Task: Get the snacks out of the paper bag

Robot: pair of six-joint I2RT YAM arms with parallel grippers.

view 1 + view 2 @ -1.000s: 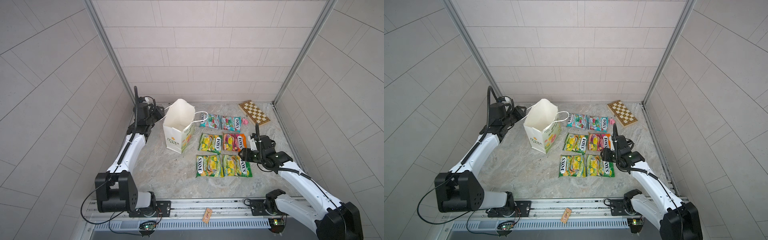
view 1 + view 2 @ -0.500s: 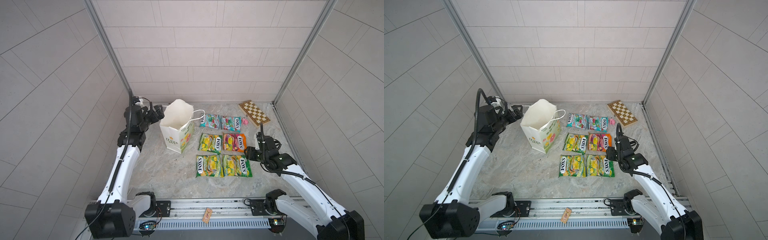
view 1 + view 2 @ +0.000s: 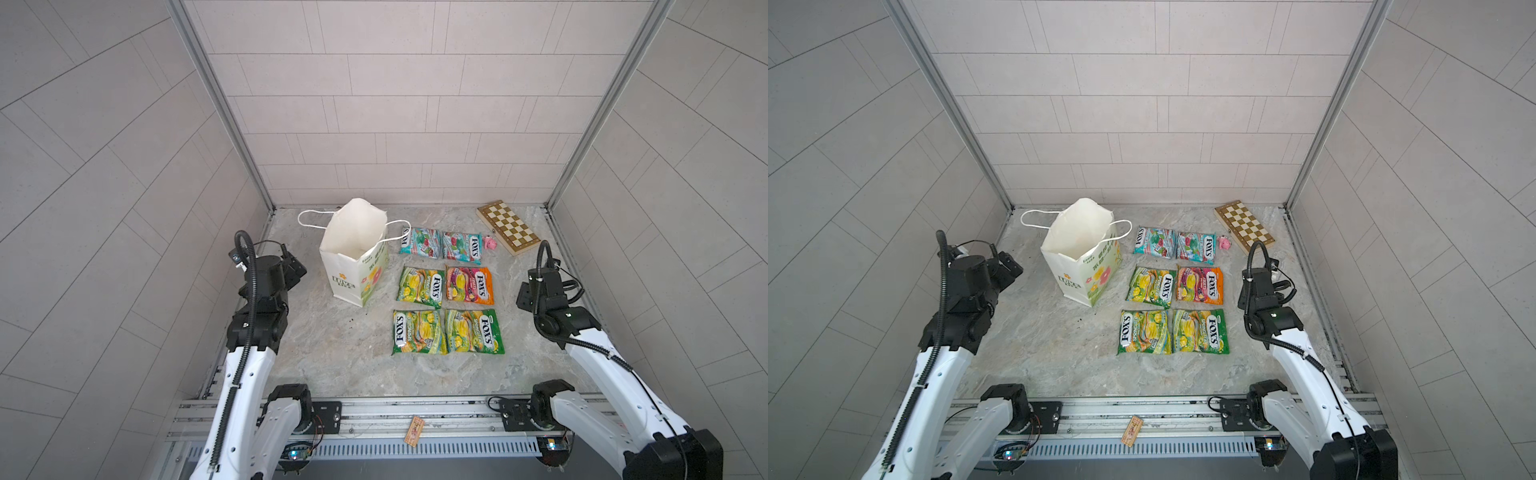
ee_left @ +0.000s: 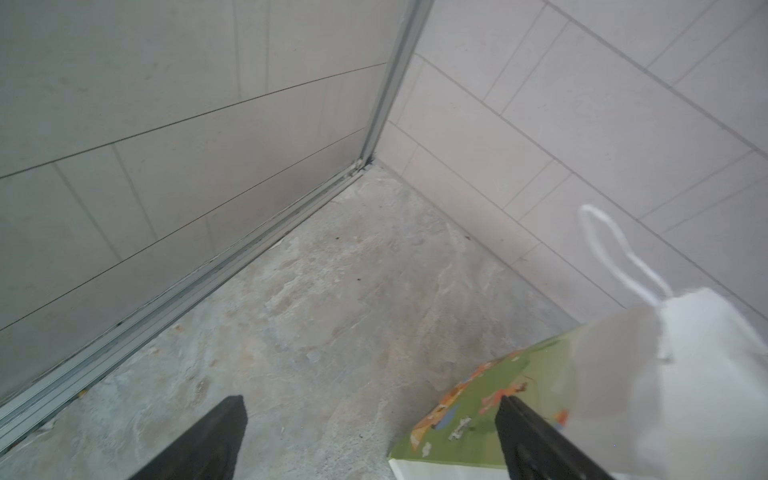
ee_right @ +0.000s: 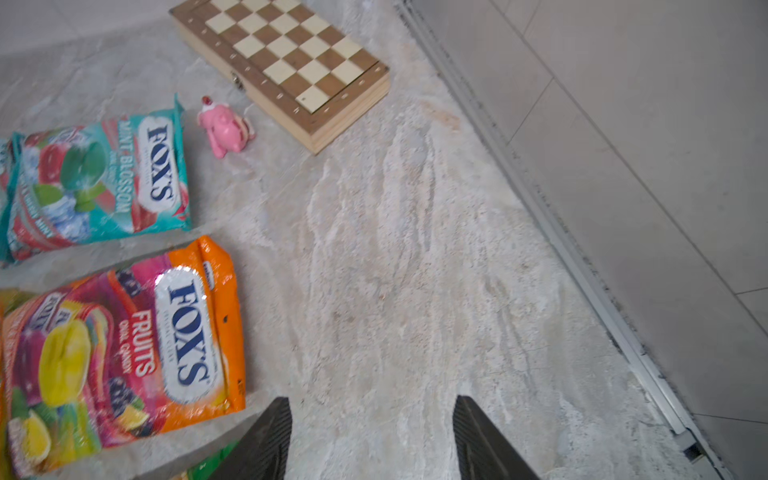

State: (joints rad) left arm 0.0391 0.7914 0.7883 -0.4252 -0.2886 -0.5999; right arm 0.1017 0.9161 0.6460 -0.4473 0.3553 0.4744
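The snacks lie outside the paper bag, flat and label-up on the surface just to its right. All six are in three rows of two: the teal packets far, the orange-pink packet at the right of the middle row, and the green-yellow packets in the other three places. The tidy spacing appears meant to keep each one separate and countable. The bag stands upright with its mouth open, and no packet shows inside. Its floor is not fully visible, so emptiness is judged likely, not confirmed. The left pincer hangs left of the bag and apart from it in both top views, jaws spread wide and empty. The right pincer hangs over bare surface right of the orange-pink packet, jaws parted with nothing between them. Both being released and off to the sides suggests unloading is complete. Beyond the packets at far right, a pink toy pig and a chessboard sit untouched.
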